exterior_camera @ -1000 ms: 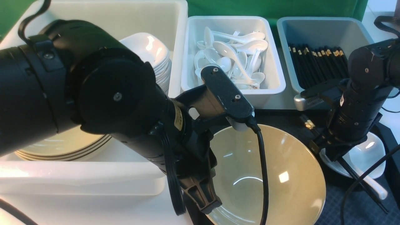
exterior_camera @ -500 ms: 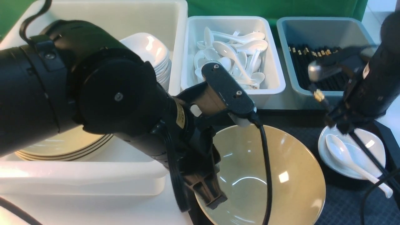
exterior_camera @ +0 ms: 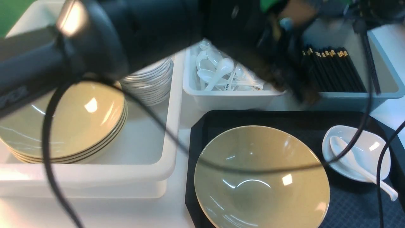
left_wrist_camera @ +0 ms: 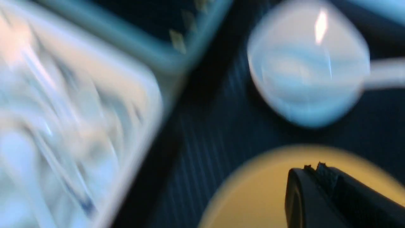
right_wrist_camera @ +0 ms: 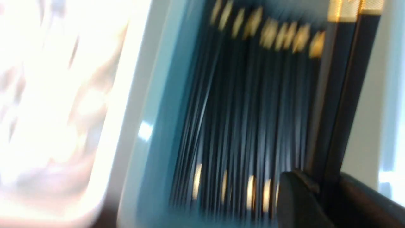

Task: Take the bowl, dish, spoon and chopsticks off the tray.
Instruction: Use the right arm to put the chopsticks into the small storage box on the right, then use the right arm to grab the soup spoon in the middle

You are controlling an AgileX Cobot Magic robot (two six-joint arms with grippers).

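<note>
The olive-yellow bowl (exterior_camera: pixel 262 177) sits on the black tray (exterior_camera: pixel 196 133). The white dish (exterior_camera: pixel 370 148) is at the tray's right end, with the white spoon (exterior_camera: pixel 345 152) lying in it. My right gripper (right_wrist_camera: pixel 322 183) is shut on the black chopsticks (right_wrist_camera: pixel 345 95), which have gold bands. It holds them over the grey-blue tub (right_wrist_camera: pixel 152 126). In the front view they hang as a thin dark line (exterior_camera: pixel 368 53). My left gripper (left_wrist_camera: pixel 313 166) is shut and empty, raised above the bowl (left_wrist_camera: pixel 253 190), with the dish (left_wrist_camera: pixel 307 76) beyond. The left arm (exterior_camera: pixel 126 38) is a blur across the top.
A big white tub (exterior_camera: pixel 152 164) on the left holds stacked yellow bowls (exterior_camera: pixel 63 120) and white dishes (exterior_camera: pixel 152 85). A white tub (exterior_camera: pixel 221 98) holds several spoons. The grey-blue tub (exterior_camera: pixel 389 91) holds several chopsticks. Cables (exterior_camera: pixel 50 152) hang across the front view.
My left arm has swung up and away from the bowl's near rim. My right gripper has lifted the chopsticks off the tray, up and back over the grey-blue tub.
</note>
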